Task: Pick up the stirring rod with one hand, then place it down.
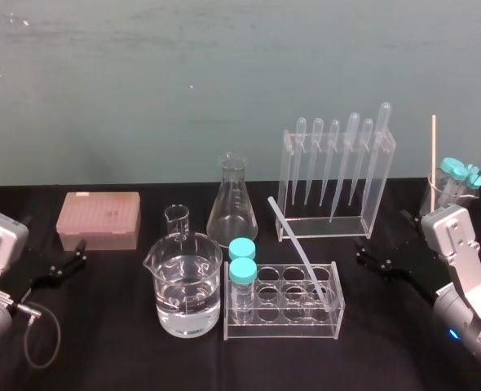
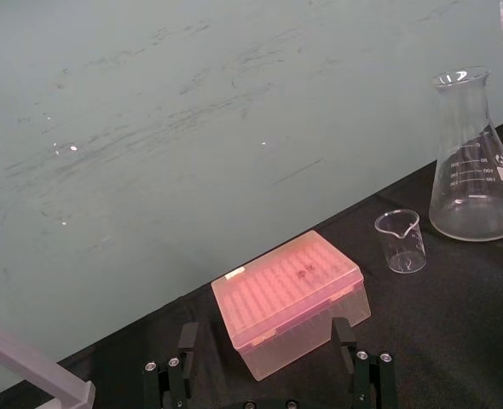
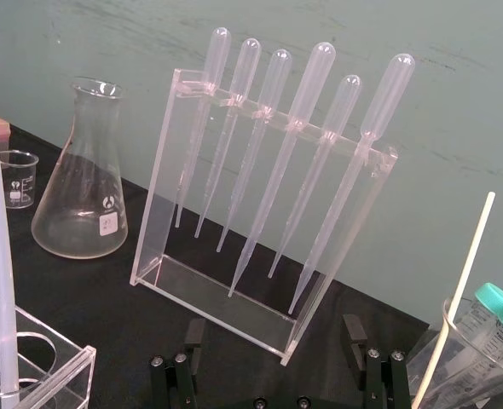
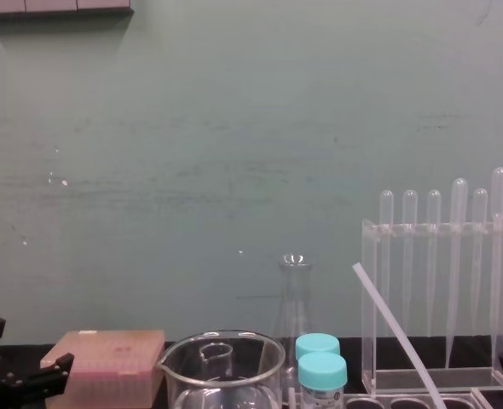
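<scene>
**Right pincer.** The right pincer (image 1: 363, 252) hovers low over the black desk (image 1: 126, 350), with its jaws spread wide and nothing between them. In the right wrist view the same pincer (image 3: 274, 324) faces the clear pipette rack (image 3: 234, 281), which stands ahead of it and holds six bulb-topped pipettes (image 3: 277, 153).

**Stirring rod.** The stirring rod (image 1: 304, 252) is off to the left of the right pincer and apart from it, not gripped. It stands tilted in the clear test-tube rack (image 1: 281, 327). Its lower end sits in a well at the rack end nearest the right pincer. Its upper end slants away toward the pipette rack (image 1: 369, 187). The chest view shows the same slant (image 4: 396, 332).

**Other items near the right pincer.**
- Two blue-capped tubes (image 1: 242, 262) stand at the far end of the test-tube rack.
- A beaker (image 1: 438, 199) beyond the right arm holds more capped tubes and a thin cream stick (image 1: 434, 151).

**Left pincer.** The left pincer (image 1: 79, 252) is parked well apart from the rod, with its jaws also wide and empty. A pink pipette-tip box (image 2: 290, 294) lies just ahead of it. To its right are a large beaker of water (image 1: 183, 293), a small empty beaker (image 2: 398, 240) and an Erlenmeyer flask (image 2: 473, 170).
</scene>
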`<state>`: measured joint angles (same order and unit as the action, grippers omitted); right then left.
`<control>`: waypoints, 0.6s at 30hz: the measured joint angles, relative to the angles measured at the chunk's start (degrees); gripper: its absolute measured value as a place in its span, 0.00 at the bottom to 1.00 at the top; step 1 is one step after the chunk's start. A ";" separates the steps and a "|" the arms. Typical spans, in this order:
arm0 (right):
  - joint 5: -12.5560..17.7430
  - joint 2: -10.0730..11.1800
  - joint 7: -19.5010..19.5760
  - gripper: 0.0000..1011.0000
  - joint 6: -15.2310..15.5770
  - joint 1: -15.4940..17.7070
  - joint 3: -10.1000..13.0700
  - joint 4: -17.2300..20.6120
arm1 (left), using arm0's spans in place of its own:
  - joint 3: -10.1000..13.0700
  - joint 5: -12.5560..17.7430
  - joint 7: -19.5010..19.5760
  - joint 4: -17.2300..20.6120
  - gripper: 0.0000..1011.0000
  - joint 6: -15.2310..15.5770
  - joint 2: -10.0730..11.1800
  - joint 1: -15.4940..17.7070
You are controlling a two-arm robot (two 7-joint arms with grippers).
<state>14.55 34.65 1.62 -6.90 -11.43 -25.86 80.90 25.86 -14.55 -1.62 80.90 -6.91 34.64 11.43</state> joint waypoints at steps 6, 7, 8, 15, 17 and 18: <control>0.00 0.00 0.00 0.99 0.00 0.00 0.00 0.00 | 0.00 0.00 0.00 0.00 0.99 0.00 0.00 0.00; 0.00 0.00 0.00 0.99 0.00 0.00 0.00 0.00 | 0.00 0.00 0.00 0.00 0.99 0.00 0.00 0.00; 0.00 0.00 0.00 0.99 0.00 0.00 0.00 0.00 | 0.00 0.00 0.00 0.00 0.99 0.00 0.00 0.00; 0.00 0.00 0.00 0.99 0.00 0.00 0.00 0.00 | 0.00 0.00 0.00 0.00 0.99 0.00 0.00 0.00; 0.00 0.00 0.00 0.99 0.00 0.00 0.00 0.00 | 0.00 0.00 0.00 0.00 0.99 0.00 0.00 0.00; 0.00 0.00 0.00 0.99 0.00 0.00 0.00 0.00 | 0.00 0.00 0.00 0.00 0.99 0.00 0.00 0.00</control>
<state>14.55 34.65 1.62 -6.90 -11.43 -25.86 80.90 25.86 -14.55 -1.62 80.90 -6.90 34.65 11.43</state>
